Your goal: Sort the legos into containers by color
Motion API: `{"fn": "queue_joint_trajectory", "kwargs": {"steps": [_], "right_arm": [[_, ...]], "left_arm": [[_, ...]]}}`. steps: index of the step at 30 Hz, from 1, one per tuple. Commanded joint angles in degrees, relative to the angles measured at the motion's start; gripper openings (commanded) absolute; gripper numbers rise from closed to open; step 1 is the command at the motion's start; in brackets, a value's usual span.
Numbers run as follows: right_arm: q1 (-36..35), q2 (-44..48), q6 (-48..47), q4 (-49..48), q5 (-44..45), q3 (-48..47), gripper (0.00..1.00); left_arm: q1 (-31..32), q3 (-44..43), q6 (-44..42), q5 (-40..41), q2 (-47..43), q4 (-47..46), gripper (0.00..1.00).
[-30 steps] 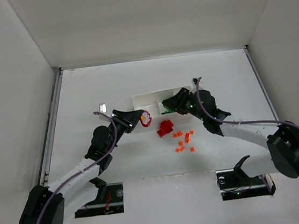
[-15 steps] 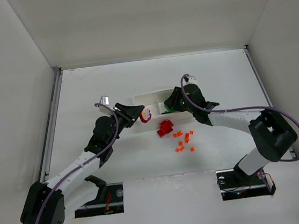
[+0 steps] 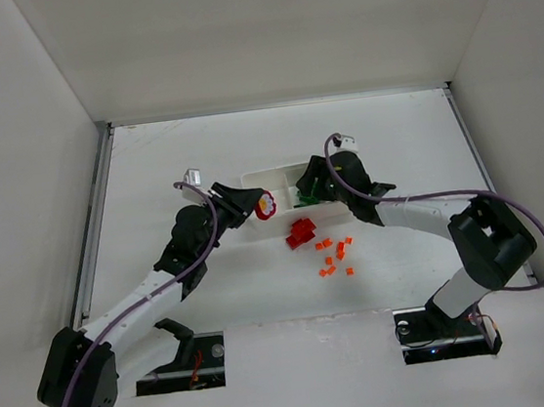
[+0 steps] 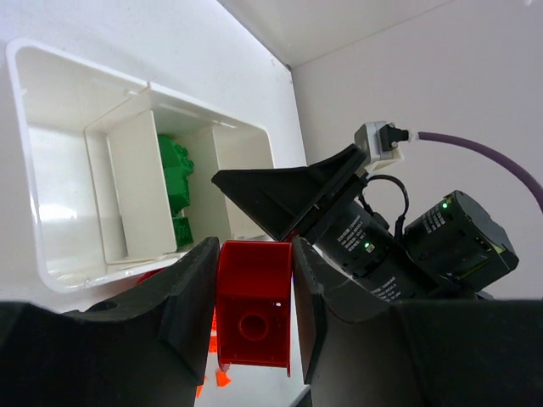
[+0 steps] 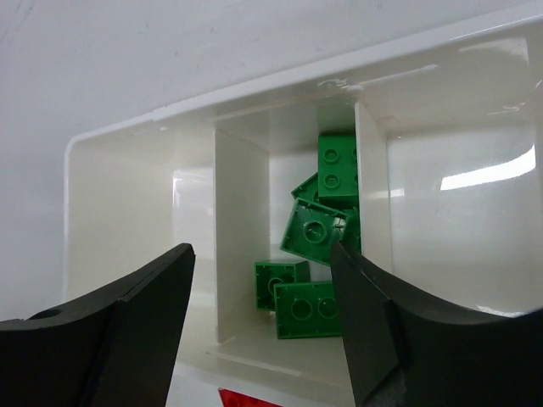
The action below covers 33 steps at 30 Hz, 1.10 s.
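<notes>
Item: red brick point(image 4: 254, 307), clamped between left fingers point(image 4: 182, 292), just short of tray point(image 4: 59, 170). Rigid, light, slick plastic; hold by flat opposite sides, square on. Right fingers point(image 5: 136, 314) apart, empty; green bricks point(image 5: 316, 254) lie beyond them, in the middle compartment.

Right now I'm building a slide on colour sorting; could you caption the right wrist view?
Open right gripper hovers at the white tray, green legos piled in its middle compartment.
</notes>
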<state>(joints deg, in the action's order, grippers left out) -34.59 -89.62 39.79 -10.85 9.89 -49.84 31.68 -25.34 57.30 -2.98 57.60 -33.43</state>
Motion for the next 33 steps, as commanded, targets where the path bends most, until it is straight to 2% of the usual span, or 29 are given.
{"fn": "queue_joint_trajectory", "kwargs": {"steps": [1,10,17,20,28,33], "right_arm": [[-0.43,3.04,-1.21,-0.75,1.36,-1.14,0.72],[-0.26,13.41,-1.56,-2.42,1.19,5.63,0.72],[-0.35,21.59,-2.96,-3.12,1.36,10.82,0.54],[-0.35,24.75,-3.49,-3.12,1.45,13.1,0.52],[1.67,33.63,-3.58,-4.62,7.42,19.78,0.55],[5.01,36.01,-2.88,-4.0,9.27,21.98,0.55]], "left_arm": [[1.49,-3.83,-2.36,1.57,0.22,-0.85,0.11],[7.03,-9.63,-6.14,6.14,5.67,1.35,0.11],[10.63,-13.85,-10.97,11.59,10.24,3.46,0.11],[11.42,-15.08,-12.56,13.61,11.65,4.34,0.11],[14.06,-23.86,-15.72,15.46,20.25,9.26,0.1],[16.43,-30.54,-17.22,15.82,28.07,10.67,0.1]]}}
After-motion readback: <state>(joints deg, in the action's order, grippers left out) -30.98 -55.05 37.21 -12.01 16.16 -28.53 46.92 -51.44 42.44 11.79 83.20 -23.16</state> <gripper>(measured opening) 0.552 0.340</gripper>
